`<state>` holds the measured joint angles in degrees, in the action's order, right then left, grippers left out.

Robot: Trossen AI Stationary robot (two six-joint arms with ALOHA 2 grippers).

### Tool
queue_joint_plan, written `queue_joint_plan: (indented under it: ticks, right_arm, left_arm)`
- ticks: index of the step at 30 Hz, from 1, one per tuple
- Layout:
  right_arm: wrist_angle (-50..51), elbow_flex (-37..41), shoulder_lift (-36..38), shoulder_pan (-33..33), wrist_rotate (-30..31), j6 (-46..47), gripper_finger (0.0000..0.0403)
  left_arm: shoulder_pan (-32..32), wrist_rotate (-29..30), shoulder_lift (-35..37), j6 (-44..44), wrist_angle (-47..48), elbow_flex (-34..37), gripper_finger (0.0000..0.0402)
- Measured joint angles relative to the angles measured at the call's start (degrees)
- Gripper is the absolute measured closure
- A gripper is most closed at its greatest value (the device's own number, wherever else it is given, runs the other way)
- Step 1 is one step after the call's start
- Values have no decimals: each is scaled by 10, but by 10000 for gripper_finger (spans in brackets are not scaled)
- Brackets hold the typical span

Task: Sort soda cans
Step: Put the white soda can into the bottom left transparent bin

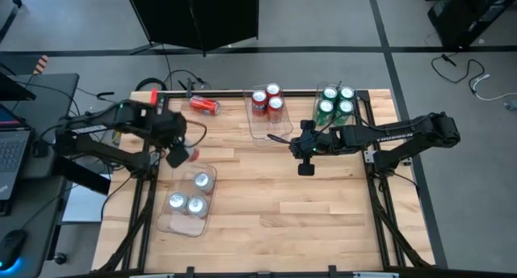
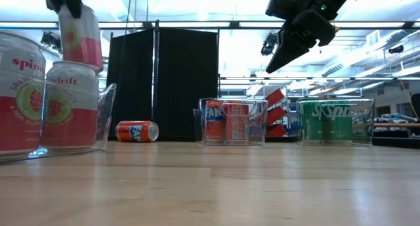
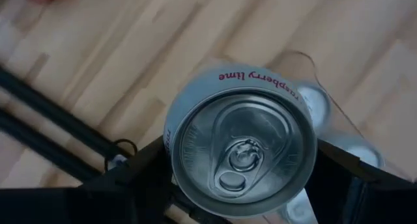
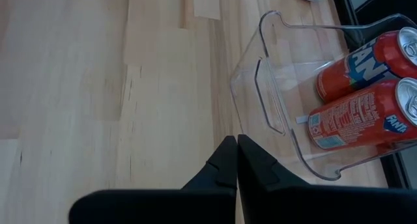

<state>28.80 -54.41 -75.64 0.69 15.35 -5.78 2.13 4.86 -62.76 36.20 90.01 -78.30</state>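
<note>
Your left gripper [image 1: 179, 154] is clamped around a white-and-pink can [image 3: 242, 142] — fingers spread wide on either side of its body, silver top facing the wrist camera, "raspberry lime" printed at the rim. In the low view that can [image 2: 80, 35] hangs well above the table, over the near left bin [image 1: 166, 220]. From above it sits just off that bin's far end.

That clear bin holds three white cans [image 1: 188, 195], upright, silver tops up; two show close in the low view with pink labels [image 2: 69, 104].

Your right gripper [image 4: 236, 160] has its fingers pressed together, nothing in them. It hovers above the table near the middle [image 1: 279, 138], just short of the front edge of the red bin [image 1: 252, 126], and is raised high in the low view [image 2: 279, 58].

Red bin: three red cans [image 1: 267, 100] standing upright at the far centre. The right wrist view shows two of them [image 4: 365, 113] through the clear wall.

Green bin [image 1: 319, 129] — four green cans [image 1: 335, 102], upright, far right of the table, just beside the red bin.

One red can [image 1: 205, 106] lies on its side on the bare wood [image 1: 307, 205] near the far edge, left of the red bin, apart from all bins. The low view shows it on its side too [image 2: 136, 131].
</note>
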Motion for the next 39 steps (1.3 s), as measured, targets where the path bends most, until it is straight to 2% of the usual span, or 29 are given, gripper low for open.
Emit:
queue_joint_plan:
  ticks: [6,13,18,25,39]
  right_arm:
    - [0,0,0,0,0,-1,403]
    - [0,0,0,0,0,-3,403]
    - [0,0,0,0,0,-3,403]
    - [-1,0,0,0,0,-3,403]
    - [-1,0,0,0,0,-3,403]
  left_arm:
    - [-103,-8,-6,37,-1,26,121]
    - [-165,-31,-6,99,-8,120,121]
    - [-172,-26,-6,101,-45,188,121]
    - [-172,-28,-6,90,-111,250,121]
    - [-172,-61,-6,105,-125,283,121]
